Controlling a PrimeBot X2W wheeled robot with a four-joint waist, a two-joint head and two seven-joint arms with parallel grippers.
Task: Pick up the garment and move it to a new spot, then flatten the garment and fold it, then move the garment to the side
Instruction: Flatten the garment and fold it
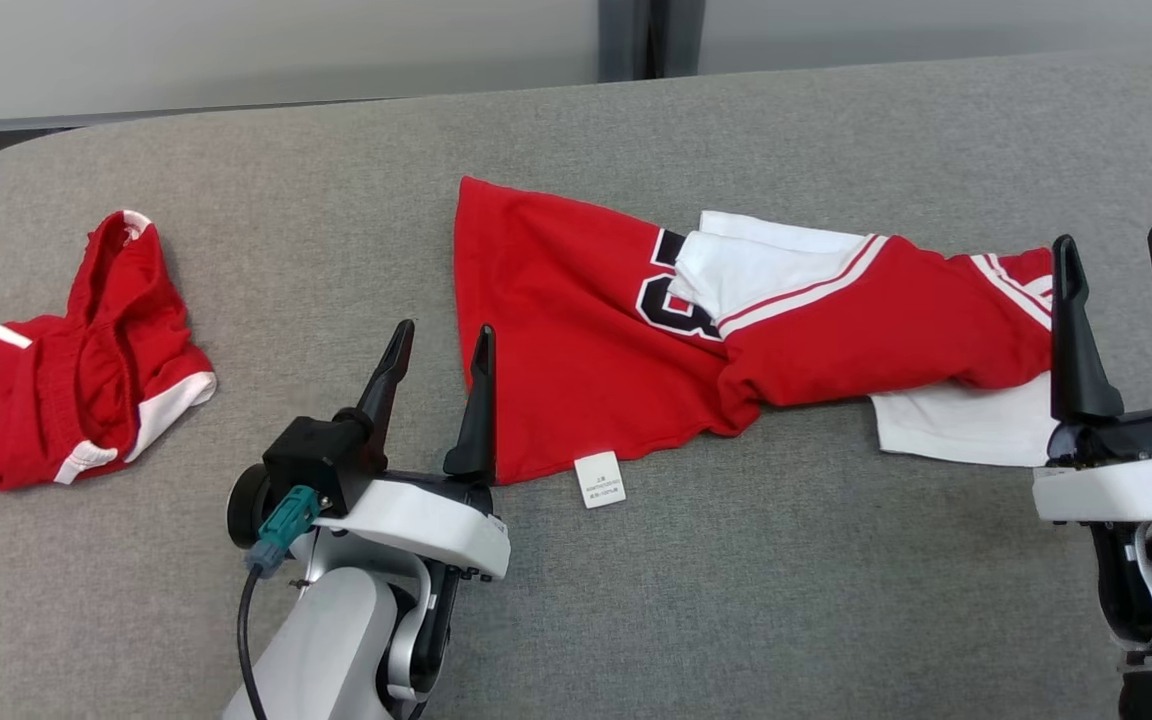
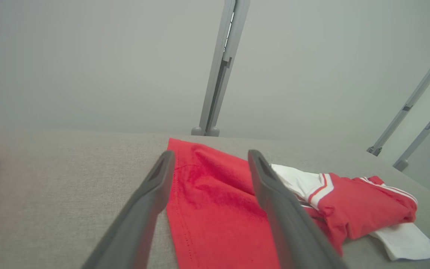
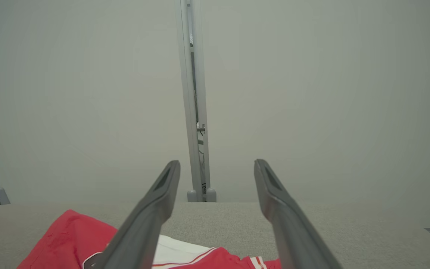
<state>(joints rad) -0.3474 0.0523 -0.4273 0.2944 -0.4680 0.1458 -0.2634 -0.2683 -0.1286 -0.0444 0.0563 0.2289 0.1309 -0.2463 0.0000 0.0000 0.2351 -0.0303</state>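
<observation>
Head view first: the red jersey [image 1: 576,330] lies crumpled lengthways across the middle of the grey table [image 1: 336,180], with a white label [image 1: 600,479] poking out at its near hem. The left end effector [image 1: 445,328] sits at the jersey's left edge, fingers spread, gripping nothing. The right end effector [image 1: 1112,236] stands at the jersey's right end by the white panel, fingers wide too and empty. A pair of red shorts [image 1: 86,370] lies bunched well off to the left.

Left wrist view: fingers apart, and the jersey's stitched edge runs up between them, the cloth flat on the table.

Right wrist view: fingers apart against the pale wall [image 3: 312,93], with the jersey low at the left beneath them.
</observation>
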